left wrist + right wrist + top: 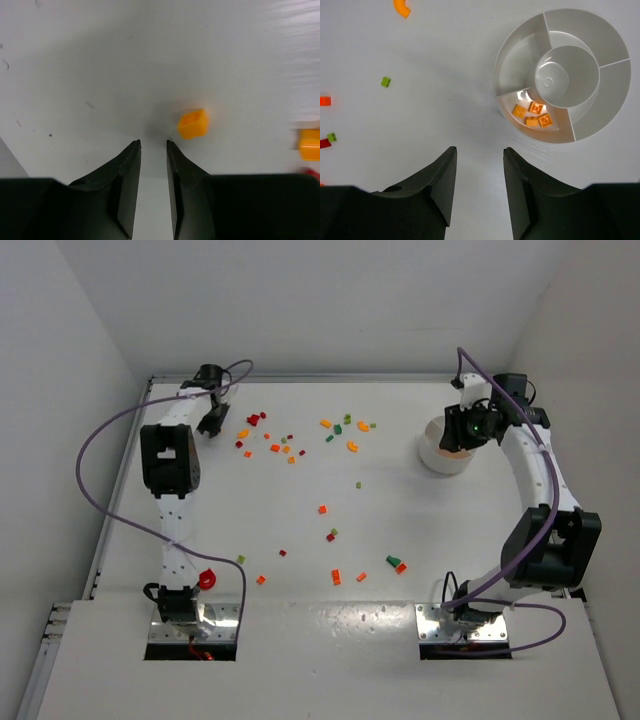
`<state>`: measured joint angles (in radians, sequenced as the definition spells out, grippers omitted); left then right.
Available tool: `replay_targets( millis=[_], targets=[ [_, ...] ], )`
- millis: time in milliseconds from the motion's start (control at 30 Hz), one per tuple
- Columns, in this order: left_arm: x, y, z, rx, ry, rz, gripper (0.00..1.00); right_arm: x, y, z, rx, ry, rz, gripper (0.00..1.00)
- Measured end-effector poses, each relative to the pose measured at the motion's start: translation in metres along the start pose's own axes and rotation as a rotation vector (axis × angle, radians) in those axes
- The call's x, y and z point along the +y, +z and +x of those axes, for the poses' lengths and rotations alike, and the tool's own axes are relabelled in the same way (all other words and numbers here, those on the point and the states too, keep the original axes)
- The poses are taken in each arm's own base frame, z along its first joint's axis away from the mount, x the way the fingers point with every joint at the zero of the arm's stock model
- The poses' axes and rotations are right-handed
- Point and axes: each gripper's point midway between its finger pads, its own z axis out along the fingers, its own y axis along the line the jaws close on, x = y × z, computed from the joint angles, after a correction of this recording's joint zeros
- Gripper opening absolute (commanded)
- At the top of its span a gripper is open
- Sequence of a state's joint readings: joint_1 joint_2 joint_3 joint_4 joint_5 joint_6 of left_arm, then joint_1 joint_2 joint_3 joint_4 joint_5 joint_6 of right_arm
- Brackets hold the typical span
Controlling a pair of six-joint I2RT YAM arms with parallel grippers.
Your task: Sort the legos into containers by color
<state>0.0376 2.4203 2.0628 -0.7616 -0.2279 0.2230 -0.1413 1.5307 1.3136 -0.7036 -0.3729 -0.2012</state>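
At the far left of the table [430, 530], the left tool [153, 143] hangs close over the surface. Its jaws are parted by only a narrow gap with nothing between them, and an orange brick [193, 123] lies just beside one fingertip. At the far right, the right tool [479, 150] stands released and empty near the white dish [520, 35]. Four orange legos [532, 115] sit in one of its outer compartments. Other legos [322, 509] lie scattered across the table.

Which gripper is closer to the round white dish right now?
The right. The right gripper hangs just beside the dish; the left gripper is far off on the other side, beyond the scattered legos.
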Motion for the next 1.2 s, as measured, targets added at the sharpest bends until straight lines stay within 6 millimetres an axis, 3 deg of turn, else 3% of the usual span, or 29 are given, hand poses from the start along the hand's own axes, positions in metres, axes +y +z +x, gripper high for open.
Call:
replay_targets(
  millis=[200,367,533,833,933,1000,1067,1133,1200],
  targets=[
    [-0.052,-0.008,-0.026,-0.041,0.257,-0.025,0.32,0.004,0.000,0.003,0.010,0.006,-0.020,0.43],
    [-0.093,-0.019,-0.030,-0.080,0.371,0.028,0.32,0.005,-0.001,0.002,0.006,0.004,-0.026,0.43],
    [-0.142,-0.048,0.003,-0.097,0.451,0.167,0.32,0.007,-0.002,0.003,0.007,0.003,-0.034,0.43],
    [-0.290,-0.124,0.074,-0.121,0.671,0.554,0.31,0.018,-0.003,0.003,0.002,0.008,-0.093,0.43],
    [-0.326,-0.151,0.093,-0.116,0.695,0.683,0.43,0.027,-0.004,0.005,0.004,0.003,-0.139,0.43],
    [-0.330,-0.165,0.094,-0.119,0.657,0.736,0.56,0.036,-0.004,0.007,0.012,-0.004,-0.180,0.43],
    [-0.317,-0.179,0.082,-0.146,0.572,0.754,0.60,0.050,-0.004,0.007,0.016,-0.020,-0.229,0.43],
    [-0.290,-0.195,0.058,-0.206,0.455,0.751,0.64,0.070,-0.001,0.006,0.024,-0.049,-0.286,0.43],
    [-0.249,-0.212,0.029,-0.299,0.331,0.708,0.66,0.095,0.005,0.003,0.027,-0.093,-0.343,0.43]
  ],
)
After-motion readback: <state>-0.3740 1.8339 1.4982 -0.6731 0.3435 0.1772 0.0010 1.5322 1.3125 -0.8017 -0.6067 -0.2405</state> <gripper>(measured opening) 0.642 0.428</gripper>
